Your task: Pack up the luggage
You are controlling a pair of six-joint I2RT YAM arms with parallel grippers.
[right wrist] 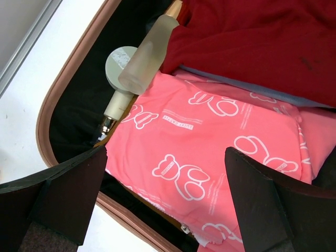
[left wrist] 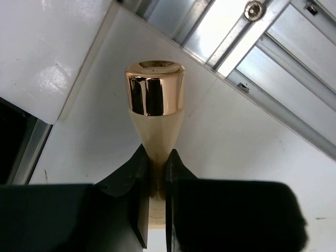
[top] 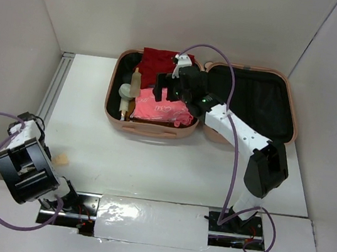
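Gold-capped cream bottle (left wrist: 155,105) is sitting clamped by its narrow end in the left gripper (left wrist: 157,160) near the table's (top: 150,161) near-left corner, presumably for carrying over. The right gripper (right wrist: 165,157) is hovering, jaws apart, above the pink bear-print packet (right wrist: 210,142) inside the luggage (top: 155,130), which is lying open at the far edge.

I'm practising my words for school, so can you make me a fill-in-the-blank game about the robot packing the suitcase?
The left gripper is shut on a bottle with a shiny ____ cap.
The right gripper hangs over the luggage with its jaws ____.
The cloth packed in it is dark ____.
The pink packet there has white ____ printed on it.
Missing words: gold, open, red, bears.
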